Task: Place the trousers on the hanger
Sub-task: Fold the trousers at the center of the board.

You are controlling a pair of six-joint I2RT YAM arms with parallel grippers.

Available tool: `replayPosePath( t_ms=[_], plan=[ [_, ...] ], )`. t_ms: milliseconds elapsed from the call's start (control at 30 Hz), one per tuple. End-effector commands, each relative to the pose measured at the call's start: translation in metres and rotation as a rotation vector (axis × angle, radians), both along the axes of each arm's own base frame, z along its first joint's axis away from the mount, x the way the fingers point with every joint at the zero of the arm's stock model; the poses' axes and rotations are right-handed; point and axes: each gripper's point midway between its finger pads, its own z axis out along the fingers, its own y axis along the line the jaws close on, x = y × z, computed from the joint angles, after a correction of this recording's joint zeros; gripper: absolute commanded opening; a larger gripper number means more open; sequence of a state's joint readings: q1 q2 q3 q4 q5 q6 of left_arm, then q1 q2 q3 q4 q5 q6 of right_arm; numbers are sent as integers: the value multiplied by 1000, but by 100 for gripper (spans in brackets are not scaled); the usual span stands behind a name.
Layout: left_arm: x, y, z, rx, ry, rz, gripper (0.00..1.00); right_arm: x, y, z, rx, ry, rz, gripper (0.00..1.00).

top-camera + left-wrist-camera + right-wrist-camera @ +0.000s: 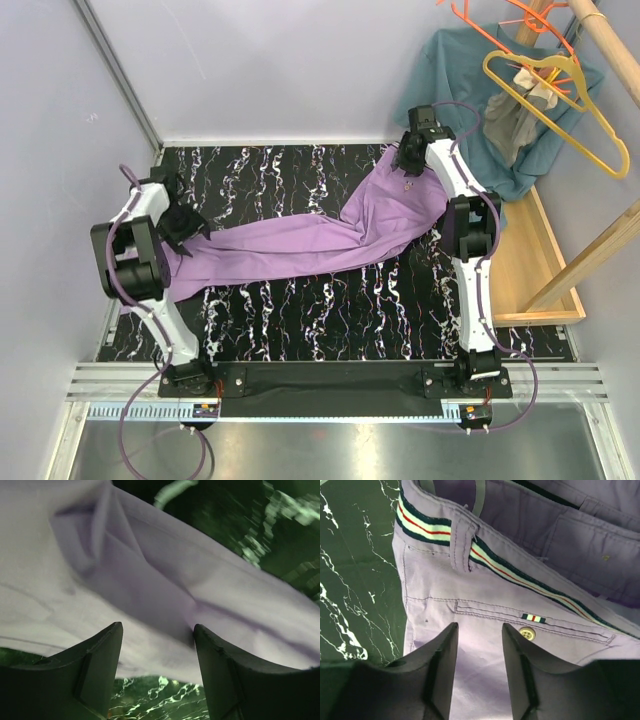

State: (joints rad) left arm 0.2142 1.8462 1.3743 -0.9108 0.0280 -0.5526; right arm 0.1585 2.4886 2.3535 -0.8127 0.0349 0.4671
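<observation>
Stretching right across the bench [290, 330], the trousers [300, 245] ran as one long lilac band from 9 o'clock up to about 1 o'clock in the top view. And the left hand [157, 627] sat at the 9 o'clock end, right by the leg end! Its fingers stood well apart, the cloth crossing just beyond the tips toward 12 o'clock, with marbled bench showing in the gap below it.

Over at 1 o'clock, the right hand [480, 626] was down on the waist end. Its fingers had only a narrow gap, lilac cloth showing between them, and whether they pinched it could not be told. The striped waistband [435, 530] lay just past the tips, from 11 o'clock across to 3 o'clock, and a pale button [527, 633] sat close beside the right finger.

The yellow hanger [548, 120] hung up at 2 o'clock in the top view, in front of a teal shirt [460, 70], apart from the trousers and from both hands.
</observation>
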Motion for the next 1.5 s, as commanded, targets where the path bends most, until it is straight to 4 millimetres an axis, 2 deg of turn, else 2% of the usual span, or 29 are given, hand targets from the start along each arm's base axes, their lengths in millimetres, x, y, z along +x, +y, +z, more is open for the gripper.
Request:
replayPosePath(
  t_ms=[0,33,100,133,333,367,433,467,533,667,700,800,833,867,900,933,1000,1067,1100,1133,1167,1200,1233,1267,1300,1333,1367,1433,1467],
  plan=[
    [-10,11,-19,-43,111,126,64,12,0,5,-46,-40,35,49],
    [-13,10,-21,-53,125,142,65,12,1,-16,-51,-7,46,51],
    [-27,10,-28,-63,168,176,65,17,2,-18,-52,-5,58,53],
    [-32,10,-28,-66,180,186,65,18,1,-33,-54,14,57,55],
    [-78,0,-34,-89,312,245,67,31,-9,-54,-19,16,19,58],
    [-84,1,-33,-84,321,256,67,36,-10,-50,-11,-5,13,58],
    [-106,-1,-36,-72,358,284,67,44,-17,-57,10,-16,-2,58],
    [-111,-2,-28,-65,326,291,67,56,-19,-45,17,-69,-8,57],
    [-136,-3,-32,-29,355,303,67,68,-16,-42,56,-117,4,56],
    [-150,-4,-18,-7,294,263,66,94,-11,-14,134,-249,-13,54],
    [-148,-1,-5,17,245,255,67,95,-5,-6,175,-261,-12,54],
    [-137,34,40,209,116,226,69,96,2,29,240,-304,-19,55],
    [-135,41,53,249,91,234,70,94,6,55,261,-330,-14,57],
    [-134,46,72,281,66,244,71,91,9,68,281,-340,-12,59],
    [-136,50,79,307,55,255,72,85,15,69,312,-318,-8,60],
    [-139,54,89,343,23,272,73,80,17,96,329,-344,-4,62],
    [-151,57,87,372,22,307,75,64,21,109,349,-304,-8,66],
    [-154,53,80,359,-15,326,75,47,30,138,362,-302,4,66],
    [-162,51,69,347,12,329,74,35,33,134,356,-256,8,67],
    [-164,50,65,346,25,342,74,22,46,154,364,-266,43,67],
    [-168,50,60,339,50,346,73,9,51,144,357,-209,52,66],
    [-173,47,52,329,76,345,73,-1,58,146,357,-192,82,67],
    [-175,44,48,309,98,346,72,-15,64,162,360,-195,101,67],
    [-179,42,43,304,126,354,68,-31,74,143,356,-127,119,66],
    [-182,41,41,300,131,384,67,-41,80,144,373,-106,142,66],
    [-186,39,35,295,142,388,66,-53,82,156,384,-112,153,66],
    [-185,38,35,293,122,394,64,-66,88,139,385,-58,161,66],
    [-182,42,28,309,86,398,61,-83,93,149,400,-55,184,66],
    [-179,44,26,317,67,397,60,-90,94,141,401,-29,187,66]
  ],
)
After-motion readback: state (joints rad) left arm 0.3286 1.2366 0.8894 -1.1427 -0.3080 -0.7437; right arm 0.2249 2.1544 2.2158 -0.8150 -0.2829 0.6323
